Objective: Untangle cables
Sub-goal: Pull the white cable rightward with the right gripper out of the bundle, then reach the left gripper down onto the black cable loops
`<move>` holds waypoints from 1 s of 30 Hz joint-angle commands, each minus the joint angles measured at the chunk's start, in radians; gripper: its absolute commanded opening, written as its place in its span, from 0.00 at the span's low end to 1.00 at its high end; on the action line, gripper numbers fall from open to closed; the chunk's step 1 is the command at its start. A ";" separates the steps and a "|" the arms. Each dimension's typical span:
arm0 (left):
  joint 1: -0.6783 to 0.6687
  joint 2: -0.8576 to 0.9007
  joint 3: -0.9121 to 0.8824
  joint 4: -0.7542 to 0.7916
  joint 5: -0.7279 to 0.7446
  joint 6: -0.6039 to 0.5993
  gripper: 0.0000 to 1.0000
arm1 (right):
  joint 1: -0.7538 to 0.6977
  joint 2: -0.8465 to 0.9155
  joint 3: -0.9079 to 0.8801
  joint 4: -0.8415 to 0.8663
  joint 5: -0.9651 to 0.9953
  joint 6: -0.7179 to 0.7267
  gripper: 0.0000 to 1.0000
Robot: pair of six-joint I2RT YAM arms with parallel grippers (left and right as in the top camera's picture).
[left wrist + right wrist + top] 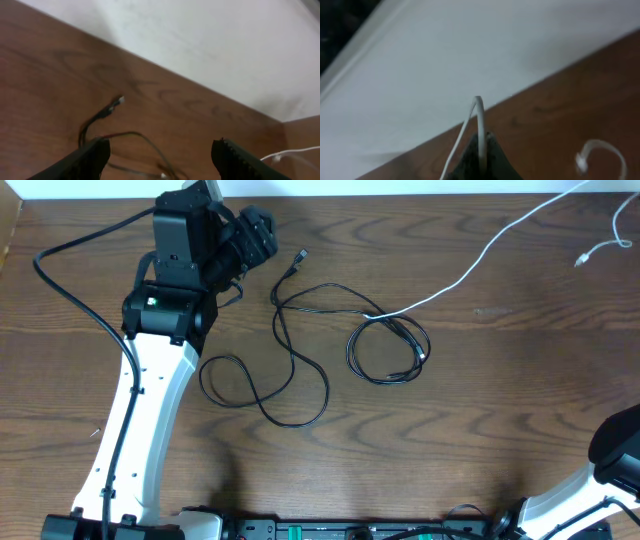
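Note:
The black cable (290, 370) sprawls in loops across the table's middle; its plug (300, 255) lies near my left gripper and its other end is coiled (390, 350). The white cable (470, 270) runs from that coil, where the two cross, up to the far right edge. Its loose plug end (580, 260) lies at the right. My left gripper (258, 235) hovers open left of the black plug (120, 100), nothing between its fingers (95, 155). My right gripper (481, 142) is shut on the white cable (479, 115), out of the overhead view.
The left arm (150, 400) stretches from the front edge to the far left. Part of the right arm (620, 450) shows at the front right. A white wall (210, 40) borders the table's far edge. The arm's own thick black wire (80, 280) arcs at the left.

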 commanded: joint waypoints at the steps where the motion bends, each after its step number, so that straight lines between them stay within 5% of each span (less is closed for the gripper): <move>1: -0.020 0.011 0.013 -0.049 0.056 0.124 0.71 | 0.032 -0.010 0.010 -0.068 -0.007 -0.101 0.01; 10: -0.172 0.182 0.012 -0.079 0.263 0.370 0.71 | 0.139 -0.010 0.010 -0.173 0.018 -0.216 0.01; 17: -0.289 0.333 0.012 0.056 0.265 0.545 0.81 | 0.119 -0.010 0.010 -0.215 0.018 -0.216 0.01; 30: -0.418 0.589 0.012 0.266 0.151 0.661 0.86 | 0.093 -0.010 0.010 -0.304 0.018 -0.253 0.01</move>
